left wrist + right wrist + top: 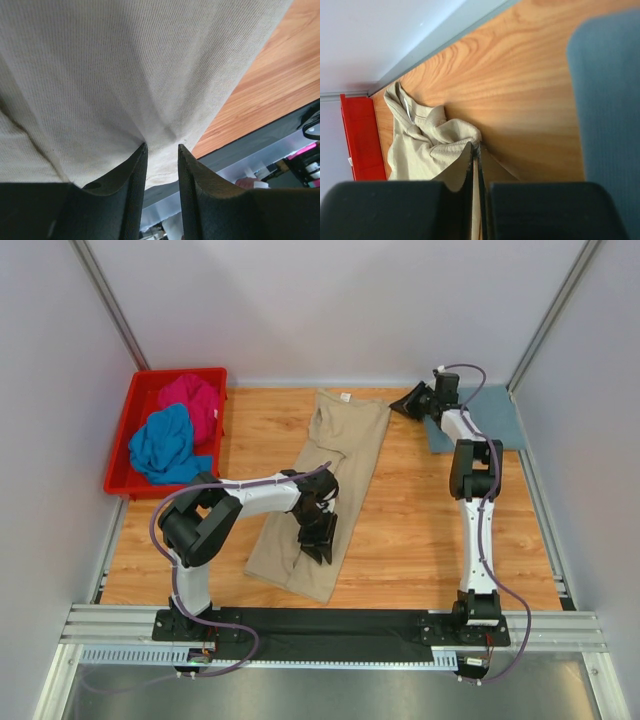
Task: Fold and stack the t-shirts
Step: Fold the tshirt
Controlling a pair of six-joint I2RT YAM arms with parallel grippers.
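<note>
A beige t-shirt [345, 440] lies in a long strip across the middle of the wooden table. My left gripper [318, 545] is down on its near end. In the left wrist view the jaws [161, 146] stand partly apart with the beige cloth [125, 75] beneath their tips. My right gripper [405, 405] is at the shirt's far right corner. Its jaws [476, 146] are shut on the edge of the beige cloth [420, 150]. A grey-blue mat lies flat at the back right, beside the right arm, also visible in the right wrist view [610, 100].
A red bin [121, 455] at the back left holds a magenta t-shirt [192, 400] and a bright blue t-shirt [165, 445]. The bin's wall [362, 135] shows in the right wrist view. White walls close the back and sides. A black rail [330, 625] runs along the near edge.
</note>
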